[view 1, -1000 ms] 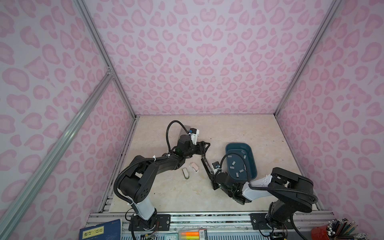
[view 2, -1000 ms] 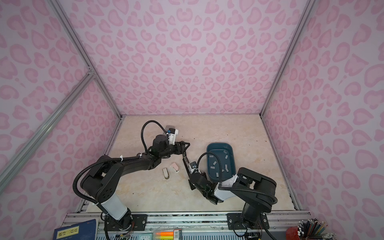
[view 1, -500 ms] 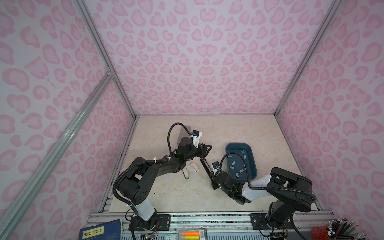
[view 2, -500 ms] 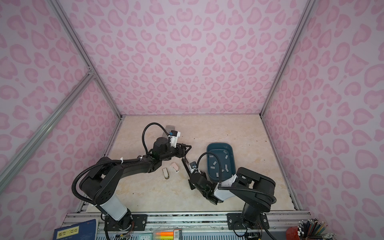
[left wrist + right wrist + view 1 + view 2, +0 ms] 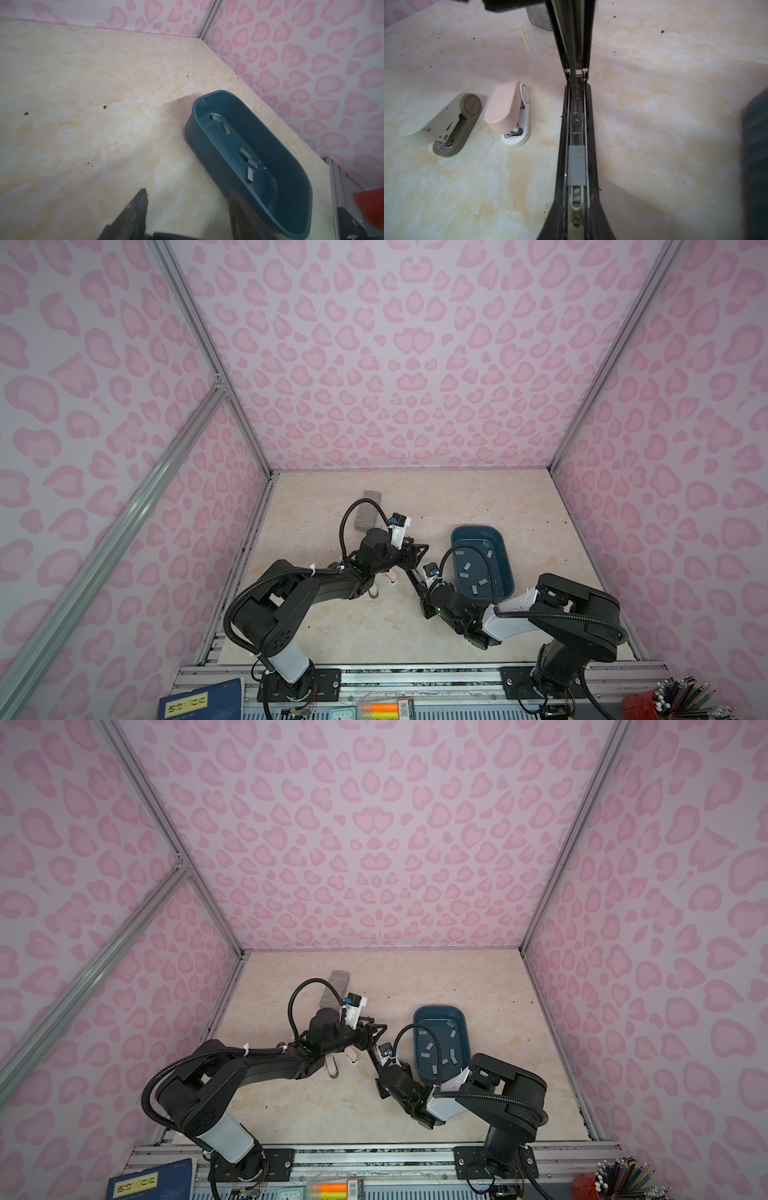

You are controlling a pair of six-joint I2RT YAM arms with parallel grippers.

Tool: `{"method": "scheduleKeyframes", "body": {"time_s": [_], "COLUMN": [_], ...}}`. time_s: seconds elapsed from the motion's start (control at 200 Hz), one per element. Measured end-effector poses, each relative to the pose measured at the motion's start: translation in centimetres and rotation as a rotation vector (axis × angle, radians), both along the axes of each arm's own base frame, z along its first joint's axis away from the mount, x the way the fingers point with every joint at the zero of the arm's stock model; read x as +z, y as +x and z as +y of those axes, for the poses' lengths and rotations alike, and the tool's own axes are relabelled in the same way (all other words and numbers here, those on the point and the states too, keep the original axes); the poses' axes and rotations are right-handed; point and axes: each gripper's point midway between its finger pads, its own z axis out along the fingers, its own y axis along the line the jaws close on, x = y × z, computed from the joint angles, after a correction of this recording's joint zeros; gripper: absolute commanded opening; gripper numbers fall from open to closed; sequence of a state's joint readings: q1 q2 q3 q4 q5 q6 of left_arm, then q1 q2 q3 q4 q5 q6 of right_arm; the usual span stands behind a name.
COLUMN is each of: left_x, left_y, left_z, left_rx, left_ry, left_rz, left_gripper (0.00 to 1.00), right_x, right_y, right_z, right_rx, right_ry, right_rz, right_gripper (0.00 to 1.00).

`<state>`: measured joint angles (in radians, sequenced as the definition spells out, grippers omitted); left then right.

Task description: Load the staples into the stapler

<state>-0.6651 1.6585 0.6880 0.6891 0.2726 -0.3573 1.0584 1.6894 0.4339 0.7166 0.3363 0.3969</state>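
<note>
**Black stapler** (image 5: pixel 563 133): hinged open, lid raised; the end opposite the hinge is pinched by the right gripper (image 5: pixel 576 217).
**Staple strip** (image 5: pixel 576 165): seated in the stapler's channel, just ahead of those fingertips.
**Loose staple strips** (image 5: pixel 245 152): in the teal tray (image 5: pixel 199 143), beside the left gripper (image 5: pixel 187 212), whose jaws are spread and empty.
**Pink mini stapler** (image 5: pixel 508 112), **beige mini stapler** (image 5: pixel 442 122): off to one side of the right gripper, untouched.

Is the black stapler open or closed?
Open: the black stapler has its top arm raised off the base, and a staple strip lies in the exposed channel.
</note>
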Motion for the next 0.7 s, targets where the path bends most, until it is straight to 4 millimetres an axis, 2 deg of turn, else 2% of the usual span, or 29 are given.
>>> {"method": "scheduleKeyframes", "body": {"time_s": [0.155,0.455,0.7], "left_x": [-0.4,-1.0,-0.6], "left_y": [-0.2,-0.3,0.0], "left_z": [0.3,0.8,1.3], "left_rx": [0.008,0.028,0.060], "left_ry": [0.006,0.018,0.033], "left_rz": [-0.003,-0.013,-0.013], "left_gripper": [0.72,0.88,0.95], "right_x": [0.0,0.0,0.1], "right_y": [0.0,0.0,0.1], "right_z": [0.2,0.3,0.4], "right_rx": [0.004,0.005,0.004], "right_ry": [0.009,0.017,0.025], "right_rz": [-0.002,-0.001,-0.005], "right_gripper": [0.07,0.07,0.07]}}
